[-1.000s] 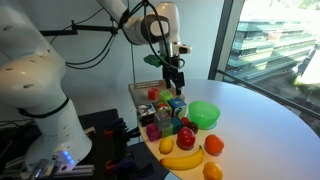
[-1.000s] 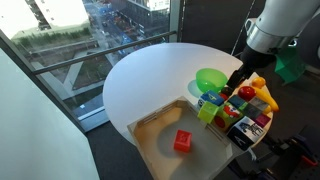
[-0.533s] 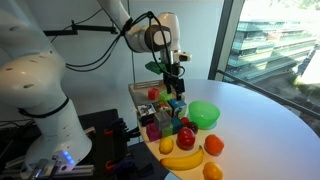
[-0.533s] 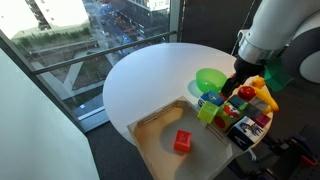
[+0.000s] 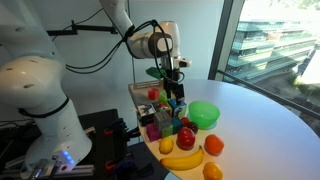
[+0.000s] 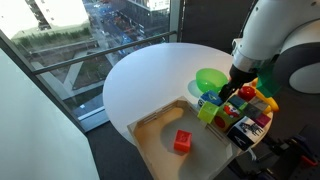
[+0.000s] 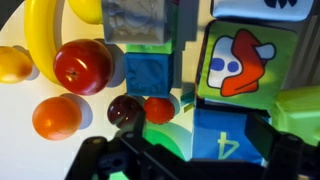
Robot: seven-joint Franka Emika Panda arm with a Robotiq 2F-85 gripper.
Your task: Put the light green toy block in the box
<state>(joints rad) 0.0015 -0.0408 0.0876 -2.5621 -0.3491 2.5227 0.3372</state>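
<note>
The light green toy block (image 7: 245,62) shows a plain face in the wrist view and lies just beyond my fingertips. It also shows in an exterior view (image 6: 207,113) at the edge of the toy cluster. My gripper (image 7: 212,150) is open and empty, and hovers low over a blue block marked "4" (image 7: 222,132) that sits between the fingers. The gripper also shows in both exterior views (image 5: 175,93) (image 6: 231,94). The box (image 6: 150,128) is a shallow light wooden tray beside the cluster and holds a red block (image 6: 182,142).
A round green bowl (image 6: 210,78) stands behind the blocks. A teal block (image 7: 150,72), a grey block (image 7: 135,20), an apple (image 7: 82,65), an orange (image 7: 55,117), a lemon (image 7: 12,63) and a banana (image 7: 45,30) crowd round. The round white table (image 6: 140,75) stretches beyond.
My gripper has come down closer to the block cluster and shifted slightly over it. The blocks, fruit and box have not moved.
</note>
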